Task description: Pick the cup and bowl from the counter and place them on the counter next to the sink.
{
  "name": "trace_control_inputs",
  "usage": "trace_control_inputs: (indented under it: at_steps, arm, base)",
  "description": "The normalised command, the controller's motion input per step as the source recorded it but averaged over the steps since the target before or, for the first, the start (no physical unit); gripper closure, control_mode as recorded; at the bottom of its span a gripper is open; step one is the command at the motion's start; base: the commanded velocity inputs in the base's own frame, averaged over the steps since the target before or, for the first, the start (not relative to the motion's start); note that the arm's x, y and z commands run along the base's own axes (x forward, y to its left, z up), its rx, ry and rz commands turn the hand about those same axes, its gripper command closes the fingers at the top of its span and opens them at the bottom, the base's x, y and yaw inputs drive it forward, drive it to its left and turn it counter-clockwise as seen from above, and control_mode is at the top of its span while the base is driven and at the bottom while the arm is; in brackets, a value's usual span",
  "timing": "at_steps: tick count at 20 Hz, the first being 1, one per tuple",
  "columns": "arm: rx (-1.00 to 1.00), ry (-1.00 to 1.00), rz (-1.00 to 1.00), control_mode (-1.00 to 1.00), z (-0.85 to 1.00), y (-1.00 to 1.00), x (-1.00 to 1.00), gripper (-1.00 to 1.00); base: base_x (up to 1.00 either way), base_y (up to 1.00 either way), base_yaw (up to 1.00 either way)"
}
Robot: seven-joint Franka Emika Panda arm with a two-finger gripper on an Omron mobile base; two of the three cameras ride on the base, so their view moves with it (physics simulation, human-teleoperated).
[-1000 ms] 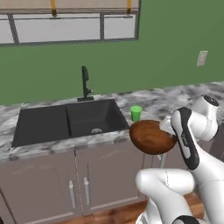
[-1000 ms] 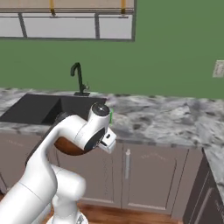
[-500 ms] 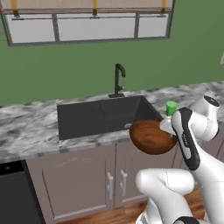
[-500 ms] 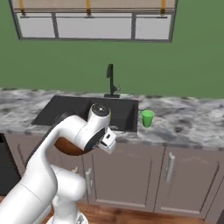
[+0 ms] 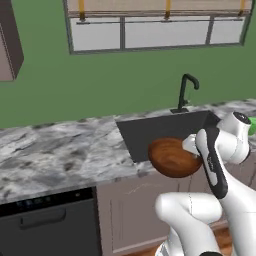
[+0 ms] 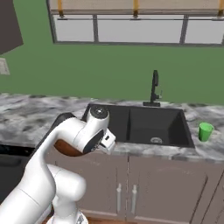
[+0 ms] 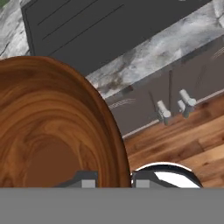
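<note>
Colours we see around the sink

We note a glossy reddish-brown wood-grain bowl (image 5: 172, 157), a bright green cup (image 6: 205, 131), grey-and-white marbled counter (image 5: 60, 155), dark grey sink (image 6: 144, 124), black faucet (image 6: 154, 89), brownish cabinet fronts (image 6: 153, 183), green wall (image 6: 109, 74).

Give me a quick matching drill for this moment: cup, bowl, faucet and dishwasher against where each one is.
1. small bright green cup
2. glossy reddish-brown wooden bowl
3. thin black curved faucet
4. black dishwasher front

A. behind the dark grey sink
B. under the marbled counter
C. pinched at its rim by the gripper
D. standing on the counter beside the basin

Pairs: 1-D, 2-C, 3-A, 4-B
</note>
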Motion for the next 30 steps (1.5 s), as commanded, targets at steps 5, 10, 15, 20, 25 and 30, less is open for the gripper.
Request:
trace_control_inputs:
  at_steps: [5, 10, 15, 20, 25, 30]
  arm:
    - [0.0, 0.0, 0.0, 1.0, 0.0, 0.0, 0.0, 1.0]
    - [0.0, 0.0, 0.0, 1.0, 0.0, 0.0, 0.0, 1.0]
    - [0.0, 0.0, 0.0, 1.0, 0.0, 0.0, 0.0, 1.0]
    - [0.0, 0.0, 0.0, 1.0, 0.0, 0.0, 0.0, 1.0]
    - [0.0, 0.0, 0.0, 1.0, 0.0, 0.0, 0.0, 1.0]
    - [0.0, 0.0, 0.0, 1.0, 0.0, 0.0, 0.0, 1.0]
  base:
    - [0.98, 0.68, -0.02]
    - [0.89, 0.15, -0.04]
    - [0.73, 0.0, 0.0]
    - [0.12, 0.0, 0.0]
    - [0.0, 0.0, 0.0]
    - [0.0, 0.0, 0.0]
